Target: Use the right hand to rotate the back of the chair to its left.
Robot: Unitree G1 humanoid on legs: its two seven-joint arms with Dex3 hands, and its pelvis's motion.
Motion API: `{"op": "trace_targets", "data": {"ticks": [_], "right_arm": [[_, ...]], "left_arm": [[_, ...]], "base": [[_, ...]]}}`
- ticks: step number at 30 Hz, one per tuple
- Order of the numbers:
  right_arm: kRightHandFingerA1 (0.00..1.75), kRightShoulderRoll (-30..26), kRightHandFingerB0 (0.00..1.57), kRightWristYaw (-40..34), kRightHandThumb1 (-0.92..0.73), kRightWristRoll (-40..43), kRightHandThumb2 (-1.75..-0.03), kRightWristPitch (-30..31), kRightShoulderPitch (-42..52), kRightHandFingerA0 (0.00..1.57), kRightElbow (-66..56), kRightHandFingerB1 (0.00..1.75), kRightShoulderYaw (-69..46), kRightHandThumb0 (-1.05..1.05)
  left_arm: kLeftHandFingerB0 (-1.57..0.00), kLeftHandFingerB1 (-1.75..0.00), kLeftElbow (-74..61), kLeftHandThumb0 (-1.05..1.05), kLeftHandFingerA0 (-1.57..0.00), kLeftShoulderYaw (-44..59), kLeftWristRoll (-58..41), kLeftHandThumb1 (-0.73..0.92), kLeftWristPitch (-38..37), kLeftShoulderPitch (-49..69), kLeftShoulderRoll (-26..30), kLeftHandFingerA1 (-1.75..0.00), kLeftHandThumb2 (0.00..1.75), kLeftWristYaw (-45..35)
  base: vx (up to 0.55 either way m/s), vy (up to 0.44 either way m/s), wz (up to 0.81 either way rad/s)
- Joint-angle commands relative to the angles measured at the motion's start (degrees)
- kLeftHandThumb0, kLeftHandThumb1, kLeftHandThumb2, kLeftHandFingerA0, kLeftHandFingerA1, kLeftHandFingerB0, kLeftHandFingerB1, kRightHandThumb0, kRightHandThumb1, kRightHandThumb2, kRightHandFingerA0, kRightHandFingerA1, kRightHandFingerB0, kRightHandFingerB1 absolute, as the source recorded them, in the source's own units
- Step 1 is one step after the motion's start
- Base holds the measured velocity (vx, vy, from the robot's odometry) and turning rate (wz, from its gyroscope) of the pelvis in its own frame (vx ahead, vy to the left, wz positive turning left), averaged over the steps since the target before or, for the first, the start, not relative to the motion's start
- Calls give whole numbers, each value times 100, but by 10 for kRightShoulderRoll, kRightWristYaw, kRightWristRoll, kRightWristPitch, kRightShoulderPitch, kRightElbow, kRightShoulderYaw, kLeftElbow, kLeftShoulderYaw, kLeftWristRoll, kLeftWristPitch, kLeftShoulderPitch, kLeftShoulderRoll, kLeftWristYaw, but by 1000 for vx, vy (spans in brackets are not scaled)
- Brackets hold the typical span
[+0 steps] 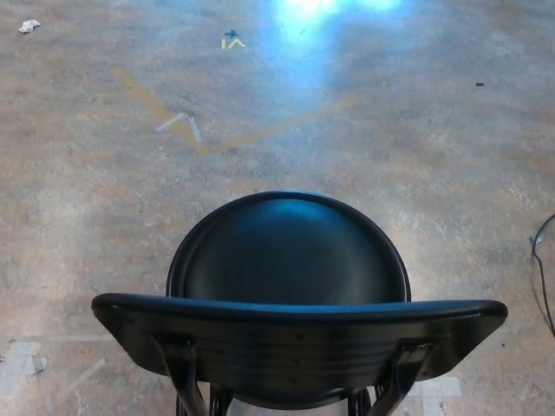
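A black chair stands at the bottom middle of the head view, seen from behind and above. Its round seat [290, 256] faces away from me. The curved backrest [299, 334] runs across the picture's lower part, nearest to me, held on two black uprights. Neither of my hands shows in the picture.
The chair stands on a worn concrete floor [104, 217] with tape marks: a yellow line [160, 108], white strips [182, 124] and a small blue-yellow mark [231, 40]. A black cable [544, 269] lies at the right edge. A crumpled white scrap [29, 26] lies far left.
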Motion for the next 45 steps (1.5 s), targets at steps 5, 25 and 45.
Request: {"op": "trace_targets", "data": {"ticks": [5,25,45], "right_arm": [[15,-24,1,-48,-62,-2,-104,-234,-15,3,28,13,-5,-90],[0,-54,0,-45,-68,-127,-108,-258,14,0,-214,0,124,-105],[0,-40,0,-9,-66,-212,-106,-200,-1,0,-361,0,227,-103]], "left_arm": [[-73,-65,53,-42,-67,72,-48,59,-85,-20,-18,-115,58,28],[-68,-56,62,-38,-67,101,-42,61,-96,-31,-16,-88,58,16],[-66,-52,65,-39,-69,96,-37,63,-95,-31,-16,-80,59,28]], "base": [[0,0,0],[0,0,0],[0,0,0]]}}
